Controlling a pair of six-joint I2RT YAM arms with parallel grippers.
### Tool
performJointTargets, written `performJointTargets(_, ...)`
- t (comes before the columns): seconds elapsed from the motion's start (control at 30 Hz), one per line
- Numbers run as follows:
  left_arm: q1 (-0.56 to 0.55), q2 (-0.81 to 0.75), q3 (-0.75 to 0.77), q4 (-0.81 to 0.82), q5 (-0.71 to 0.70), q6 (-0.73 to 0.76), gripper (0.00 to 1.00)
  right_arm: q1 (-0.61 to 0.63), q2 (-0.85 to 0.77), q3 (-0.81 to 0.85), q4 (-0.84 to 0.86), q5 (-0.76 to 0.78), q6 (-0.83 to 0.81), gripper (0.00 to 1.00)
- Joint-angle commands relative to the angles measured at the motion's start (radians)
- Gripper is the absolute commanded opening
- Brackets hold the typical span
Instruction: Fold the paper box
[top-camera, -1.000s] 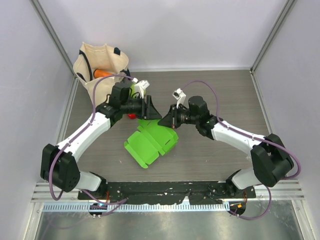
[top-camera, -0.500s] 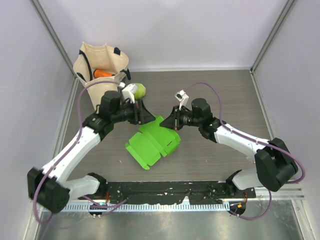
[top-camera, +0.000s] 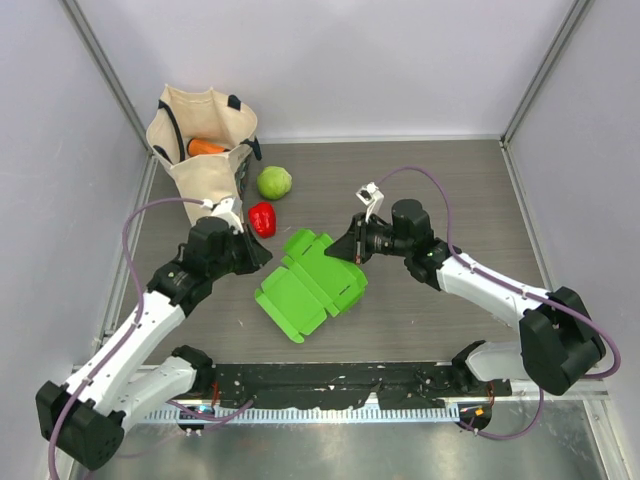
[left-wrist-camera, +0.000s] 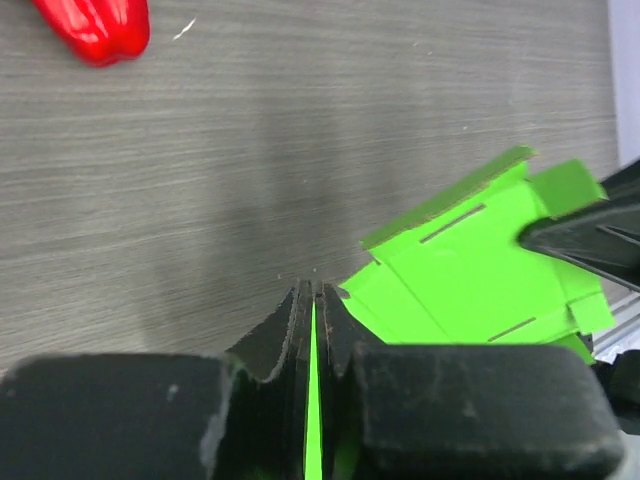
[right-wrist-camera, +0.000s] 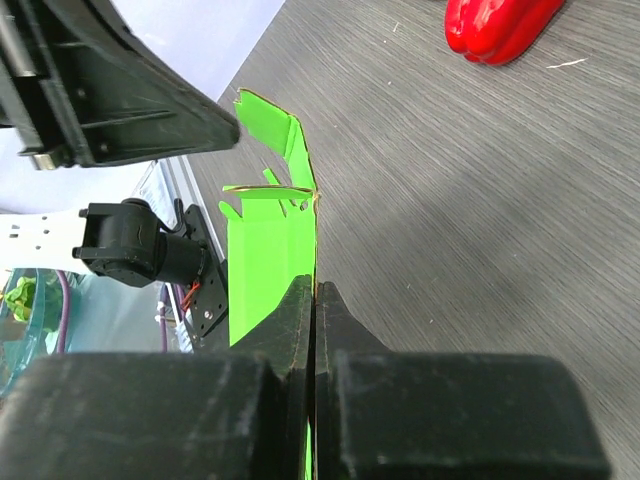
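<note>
The bright green paper box (top-camera: 308, 285) is held partly unfolded above the wooden table, with notched flaps. My left gripper (top-camera: 264, 260) is at its upper left edge; in the left wrist view its jaws (left-wrist-camera: 313, 290) are closed, with a thin strip of green card showing behind them, and the rest of the box (left-wrist-camera: 470, 270) spreads to the right. My right gripper (top-camera: 352, 250) is shut on the box's upper right edge; in the right wrist view (right-wrist-camera: 315, 285) the card (right-wrist-camera: 265, 255) stands up along the left finger.
A red pepper (top-camera: 262, 218) and a round pale-green vegetable (top-camera: 274, 182) lie just beyond the box. A cream tote bag (top-camera: 200, 140) holding a carrot (top-camera: 207, 147) stands at the back left. Walls close in on both sides.
My left gripper has drawn back from the box's far edge to its left edge, uncovering the pepper and round vegetable. The right gripper and the box have shifted slightly right.
</note>
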Motion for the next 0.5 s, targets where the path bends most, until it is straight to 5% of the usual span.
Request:
performJointTargets(0.0, 0.0, 0.07, 0.024, -0.012, 0.0, -0.046, 0.07, -0.006, -0.044, 0.003, 0.026, -0.017, -0.009, 0.01)
performJointTargets(0.47, -0.001, 0.147, -0.05, 0.204, 0.253, -0.108, 0.06, -0.008, -0.023, 0.005, 0.04, -0.008, -0.003, 0.01)
